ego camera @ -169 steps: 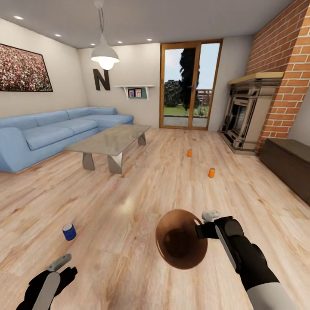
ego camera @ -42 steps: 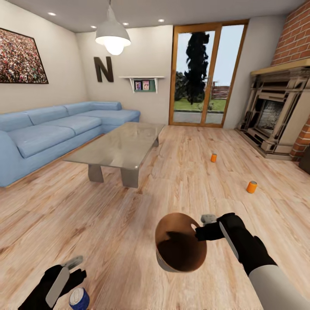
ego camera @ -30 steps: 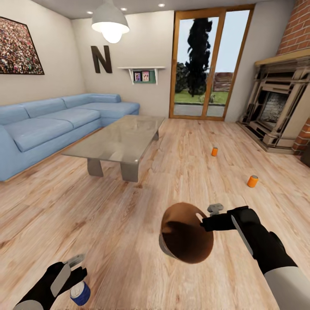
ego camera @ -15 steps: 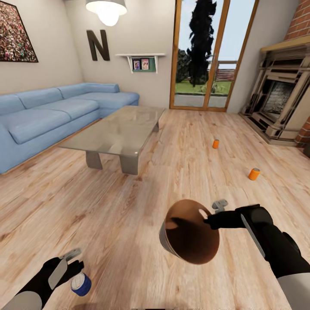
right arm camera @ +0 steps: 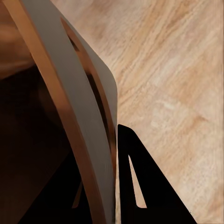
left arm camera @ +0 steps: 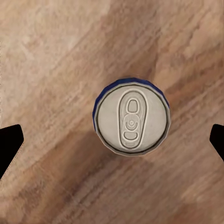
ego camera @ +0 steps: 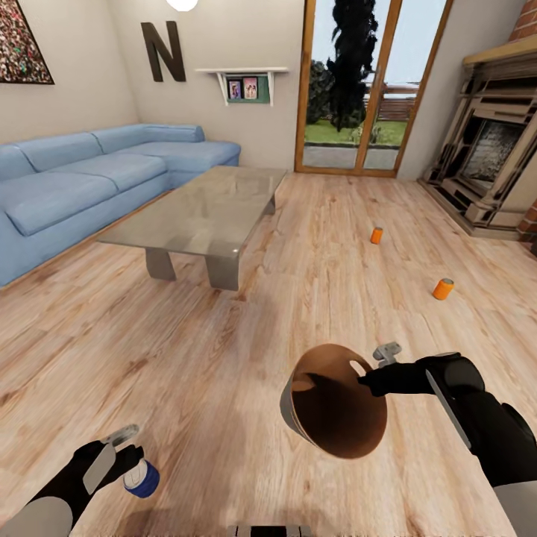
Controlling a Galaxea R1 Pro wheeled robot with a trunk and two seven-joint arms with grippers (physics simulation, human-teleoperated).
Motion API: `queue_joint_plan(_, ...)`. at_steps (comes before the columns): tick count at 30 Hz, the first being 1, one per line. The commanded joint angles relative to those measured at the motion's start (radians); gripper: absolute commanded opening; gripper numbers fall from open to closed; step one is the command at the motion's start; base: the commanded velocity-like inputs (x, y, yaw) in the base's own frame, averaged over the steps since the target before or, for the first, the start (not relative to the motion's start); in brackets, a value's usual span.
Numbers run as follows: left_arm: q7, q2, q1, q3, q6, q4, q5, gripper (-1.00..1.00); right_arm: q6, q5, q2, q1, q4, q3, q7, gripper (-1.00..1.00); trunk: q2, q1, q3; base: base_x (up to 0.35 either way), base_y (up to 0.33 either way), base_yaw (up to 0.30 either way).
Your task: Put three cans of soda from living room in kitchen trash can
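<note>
I can't see the blue can's [ego camera: 141,478] near side; my left gripper [ego camera: 123,453] covers part of it. In the left wrist view the picture's edges cut both fingertips [left arm camera: 9,142]. The bin's [ego camera: 337,401] outer wall mostly faces away from me, and its rim hides my right gripper's [ego camera: 371,380] inner finger. The two orange cans [ego camera: 443,289] beyond the bin are too small to read.

A: Can colours?
B: Blue can [ego camera: 142,478] with silver-grey top, two orange cans [ego camera: 377,236] [ego camera: 443,289].
A: Bin?
B: Trash can [ego camera: 339,409] tan-brown inside, pale grey outside. Floor [ego camera: 246,350] light wood grain, sofa [ego camera: 89,179] light blue.
</note>
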Motion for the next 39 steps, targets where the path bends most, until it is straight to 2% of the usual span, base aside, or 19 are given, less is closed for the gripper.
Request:
queue_joint_plan(1,-0.001,0.006,-0.014,0.000,0.000,0.006,0.000,1.00,0.011,-0.034,-0.001,0.000,-0.003,0.000,0.008,-1.00,0.000,0.000,-0.004,0.000,0.000,0.000)
queue_joint_plan(4,-0.003,0.013,-0.043,-0.001,0.000,0.021,-0.004,1.00,0.011,-0.034,-0.003,0.002,-0.011,0.000,0.011,-1.00,-0.001,0.002,-0.015,0.000,0.000,0.000)
queue_joint_plan(12,-0.004,0.011,-0.071,-0.007,-0.006,0.029,-0.037,1.00,0.011,-0.034,-0.003,0.011,-0.031,0.000,0.012,-1.00,-0.003,0.005,-0.046,0.000,0.000,0.000)
queue_joint_plan(21,-0.053,0.010,-0.076,-0.007,-0.006,0.029,-0.040,1.00,0.011,-0.036,-0.003,0.012,-0.036,-0.002,0.012,-1.00,-0.005,0.009,-0.081,0.000,0.000,0.000)
queue_joint_plan(33,-0.058,0.008,-0.078,-0.007,-0.007,0.029,-0.039,1.00,0.011,-0.036,-0.003,0.012,-0.037,-0.002,0.012,-1.00,-0.008,0.015,-0.128,0.000,0.000,0.000)
queue_joint_plan(39,-0.059,0.006,-0.099,-0.007,-0.006,0.029,-0.037,1.00,0.011,-0.036,-0.003,0.012,-0.038,-0.002,0.012,-1.00,-0.009,0.017,-0.151,0.000,0.000,0.000)
